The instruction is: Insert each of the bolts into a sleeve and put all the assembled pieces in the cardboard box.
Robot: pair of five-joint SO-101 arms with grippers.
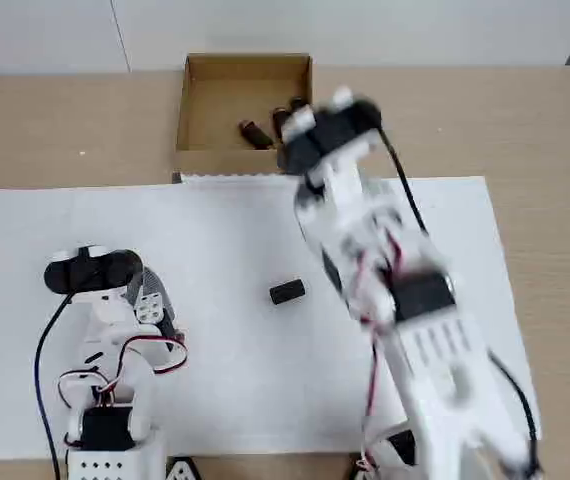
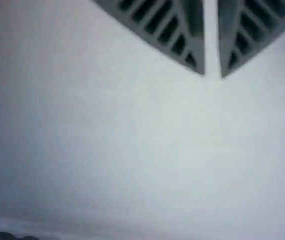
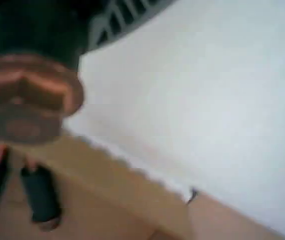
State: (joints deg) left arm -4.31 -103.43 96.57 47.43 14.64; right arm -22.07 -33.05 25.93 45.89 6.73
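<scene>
The cardboard box (image 1: 197,100) stands at the table's far middle, and an assembled piece (image 1: 255,133) lies inside it. My right gripper (image 1: 297,128) hangs over the box's near right corner, shut on a black sleeve with a copper bolt head (image 3: 30,95) at its end. Under it, two assembled pieces (image 3: 40,200) lie on the box floor behind the box wall (image 3: 132,185). A lone black sleeve (image 1: 286,291) lies mid-sheet on the white paper (image 1: 225,380). My left gripper (image 2: 213,74) rests shut and empty low over the paper at the near left (image 1: 155,300).
The white paper sheet covers most of the table's near side and ends at the box's front wall. Bare wooden table (image 1: 65,120) runs along the far side. The right arm's body (image 1: 405,300) spans the sheet's right half.
</scene>
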